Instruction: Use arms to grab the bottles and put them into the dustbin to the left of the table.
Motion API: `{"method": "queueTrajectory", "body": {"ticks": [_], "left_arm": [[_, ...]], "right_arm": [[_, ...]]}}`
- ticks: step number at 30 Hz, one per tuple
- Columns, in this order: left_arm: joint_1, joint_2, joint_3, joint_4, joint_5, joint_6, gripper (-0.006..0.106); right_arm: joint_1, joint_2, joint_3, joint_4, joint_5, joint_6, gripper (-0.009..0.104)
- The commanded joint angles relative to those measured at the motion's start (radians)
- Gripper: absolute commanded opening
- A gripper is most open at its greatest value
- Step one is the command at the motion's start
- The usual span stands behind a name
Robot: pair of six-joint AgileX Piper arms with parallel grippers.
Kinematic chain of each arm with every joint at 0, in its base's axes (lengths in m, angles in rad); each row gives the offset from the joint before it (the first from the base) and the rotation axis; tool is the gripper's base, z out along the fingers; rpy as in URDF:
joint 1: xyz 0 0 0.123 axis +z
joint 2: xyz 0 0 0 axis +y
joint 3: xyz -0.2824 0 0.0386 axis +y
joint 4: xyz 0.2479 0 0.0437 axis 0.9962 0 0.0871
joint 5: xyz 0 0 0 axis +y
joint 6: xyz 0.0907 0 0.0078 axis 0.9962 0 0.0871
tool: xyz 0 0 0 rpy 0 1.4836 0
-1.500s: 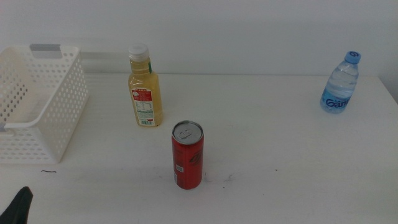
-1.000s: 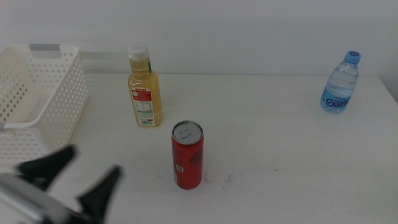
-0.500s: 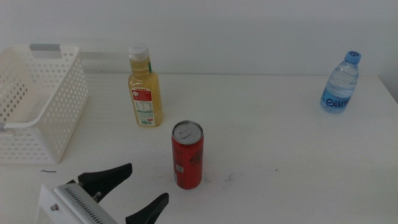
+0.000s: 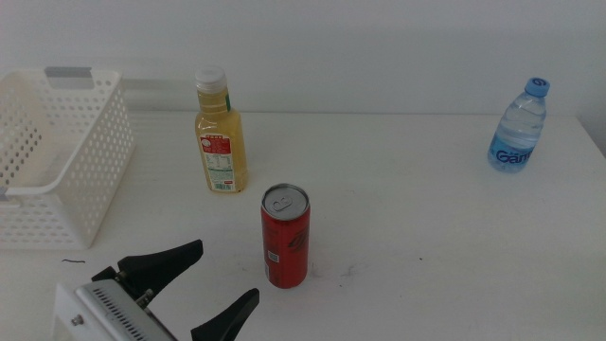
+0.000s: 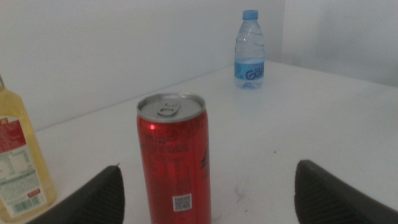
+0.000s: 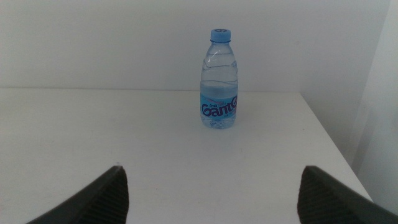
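Observation:
A slim red can [image 4: 285,236] stands upright at the table's middle front; it also stands near the middle of the left wrist view [image 5: 175,158]. My left gripper [image 4: 210,284] is open at the front left, a short way from the can, jaws pointing at it. A yellow juice bottle [image 4: 220,134] with a white cap stands behind the can, also at the edge of the left wrist view [image 5: 18,162]. A clear water bottle [image 4: 520,126] with a blue cap stands at the far right, centred in the right wrist view [image 6: 220,79]. The white dustbin [image 4: 59,152] sits at the left. My right gripper [image 6: 208,193] is open, out of the middle view.
The white table [image 4: 426,218] has faint dark marks near the can's base and a small mark by the dustbin's front. A pale wall runs along the table's far edge. The table's right edge lies just past the water bottle.
My left arm came in from the bottom left corner with its jaws open and moved toward the red can. In the last half second it crept slightly closer. The bottles have not moved.

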Motion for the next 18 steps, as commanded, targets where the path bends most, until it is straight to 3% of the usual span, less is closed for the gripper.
{"method": "queueTrajectory", "body": {"ticks": [1, 5, 18], "left_arm": [[-0.003, 0.004, -0.003, 0.001, 0.011, -0.003, 0.094], [-0.003, 0.044, -0.084, 0.001, 0.093, -0.003, 0.094], [-0.003, 0.297, -0.256, 0.001, 0.038, -0.033, 0.094]], "right_arm": [[-0.007, -0.005, 0.004, -0.01, -0.012, -0.002, 0.088], [-0.007, -0.005, 0.004, -0.01, -0.012, -0.002, 0.088], [-0.007, -0.005, 0.004, -0.01, -0.012, -0.002, 0.088]]}}
